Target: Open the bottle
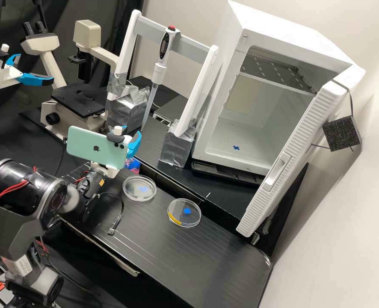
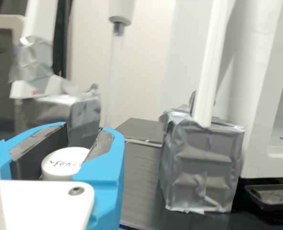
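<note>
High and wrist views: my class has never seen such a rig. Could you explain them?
The high view comes from a fixed camera looking down on a robot arm and a black bench. On it lie two clear round dishes; beyond stand an open white cabinet and a dropper on a frame. The wrist view comes from a camera on the arm, looking past its blue-and-white gripper. A white cap sits within the gripper; whether it is gripped, I cannot tell.
</note>
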### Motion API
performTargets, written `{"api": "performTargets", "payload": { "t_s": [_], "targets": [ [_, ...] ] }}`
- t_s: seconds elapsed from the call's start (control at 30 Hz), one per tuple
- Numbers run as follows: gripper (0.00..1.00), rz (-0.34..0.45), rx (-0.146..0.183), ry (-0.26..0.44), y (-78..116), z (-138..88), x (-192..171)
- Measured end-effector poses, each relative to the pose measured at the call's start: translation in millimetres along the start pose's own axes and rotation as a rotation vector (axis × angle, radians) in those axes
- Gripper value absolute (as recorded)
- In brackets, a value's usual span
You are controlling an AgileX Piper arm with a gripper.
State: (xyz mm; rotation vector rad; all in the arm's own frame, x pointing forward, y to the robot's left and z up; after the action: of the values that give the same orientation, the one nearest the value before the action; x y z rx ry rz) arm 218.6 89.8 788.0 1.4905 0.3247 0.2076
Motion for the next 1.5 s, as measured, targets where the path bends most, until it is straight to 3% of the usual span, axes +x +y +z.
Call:
{"api": "performTargets", "payload": {
  "t_s": [0.37, 0.77, 0.8, 1.2, 1.5],
  "targets": [
    [0.0, -0.089, 0.016, -0.009, -17.3, 9, -41],
    [0.0, -0.141, 0.028, -0.062, -28.8, 20, -45],
    [1.0, -0.139, 0.028, -0.06, -28.9, 20, -45],
    [1.0, -0.132, 0.031, -0.059, -26.0, 24, -45],
    [1.0, -0.068, 0.045, 0.054, -5.7, 8, -58]
  ]
}}
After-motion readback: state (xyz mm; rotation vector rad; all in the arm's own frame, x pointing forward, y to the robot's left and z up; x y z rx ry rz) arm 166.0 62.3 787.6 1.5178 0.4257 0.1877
